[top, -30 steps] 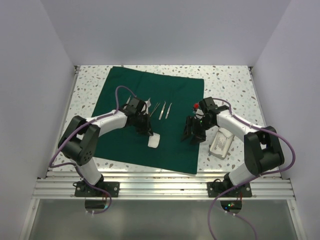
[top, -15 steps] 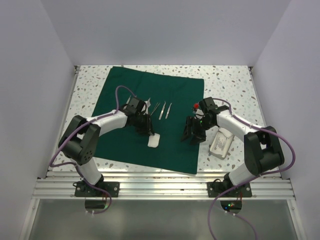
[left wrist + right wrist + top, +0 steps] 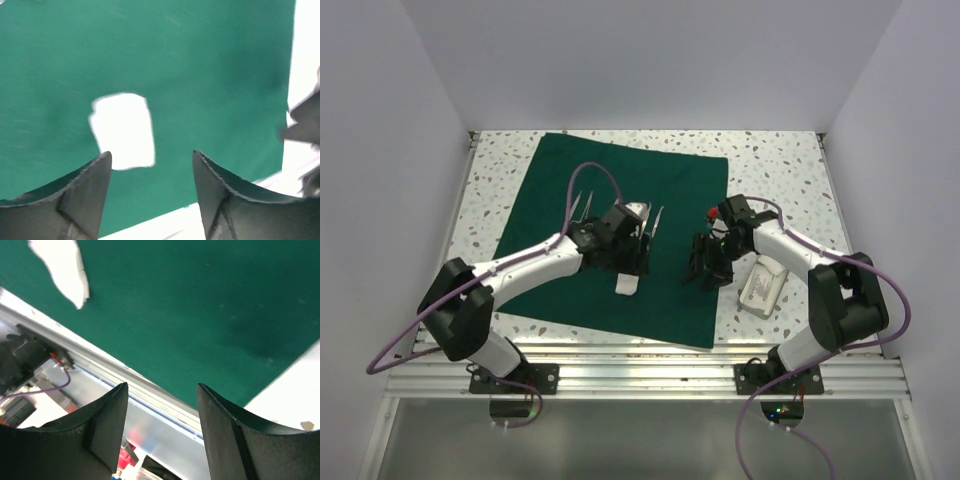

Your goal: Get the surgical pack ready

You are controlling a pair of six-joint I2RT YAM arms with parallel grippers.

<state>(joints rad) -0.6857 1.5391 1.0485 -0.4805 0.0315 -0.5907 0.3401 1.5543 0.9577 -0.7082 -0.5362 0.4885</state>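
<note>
The dark green drape (image 3: 610,190) lies spread on the speckled table. A white gauze square (image 3: 626,286) rests on it near the front, and shows again as a gauze square (image 3: 122,130) in the left wrist view. My left gripper (image 3: 636,262) hovers just above and behind the gauze, open (image 3: 150,156) and holding nothing. Thin steel instruments (image 3: 582,206) lie on the drape left of the arm, and another steel instrument (image 3: 658,220) lies to its right. My right gripper (image 3: 705,272) stands open (image 3: 162,390) over the drape's right edge, empty. The white plastic tray (image 3: 763,285) sits on the table to the right.
A small red object (image 3: 710,212) shows by the right wrist. White walls close in the table on three sides. The aluminium rail (image 3: 640,375) runs along the near edge, and the right wrist view looks past the drape's front edge (image 3: 150,375) to it.
My left gripper has opened and its arm has swung right, uncovering steel instruments on the left and covering those in the middle. The gauze lies free. The right arm has not moved.
</note>
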